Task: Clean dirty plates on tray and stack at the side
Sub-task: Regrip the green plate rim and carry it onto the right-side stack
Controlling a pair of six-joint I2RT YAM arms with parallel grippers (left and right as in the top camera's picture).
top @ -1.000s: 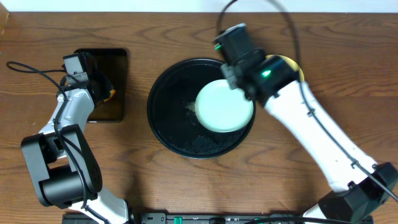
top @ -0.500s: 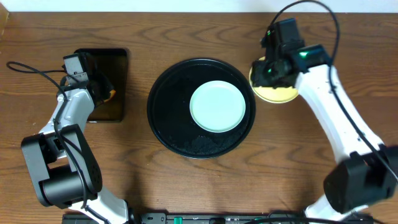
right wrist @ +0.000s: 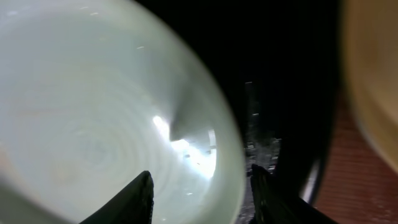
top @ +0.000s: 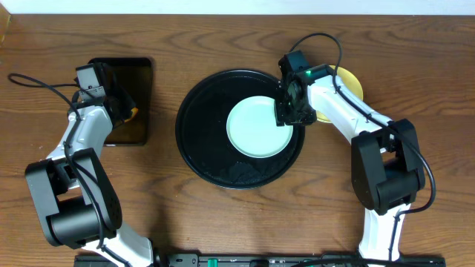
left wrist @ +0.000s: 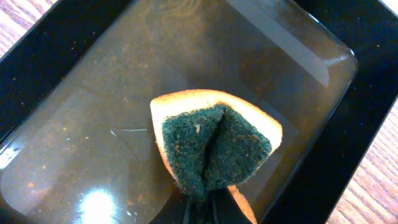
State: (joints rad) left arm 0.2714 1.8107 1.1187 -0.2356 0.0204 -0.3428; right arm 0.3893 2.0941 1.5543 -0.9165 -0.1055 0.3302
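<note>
A pale mint green plate (top: 256,127) lies flat in the right half of the large round black tray (top: 197,141); I can make out no smear on it. My right gripper (top: 288,111) is open at the plate's right rim. In the right wrist view the gripper (right wrist: 200,175) straddles that rim, one finger over the plate (right wrist: 93,124) and the other over the tray (right wrist: 280,74). A pale yellow plate (top: 350,83) sits on the table right of the tray, partly hidden by the arm. My left gripper (top: 126,111) is shut on a green and orange sponge (left wrist: 214,146).
A smaller rectangular black tray (top: 137,74) lies at the far left, and the sponge hangs over its glossy floor (left wrist: 93,124). The right arm's cable loops above the yellow plate. Bare wood surrounds both trays.
The right gripper swung out over the yellow plate, then came back to the green plate's right rim with its jaws open. The green plate shifted slightly left. The left arm stayed still.
</note>
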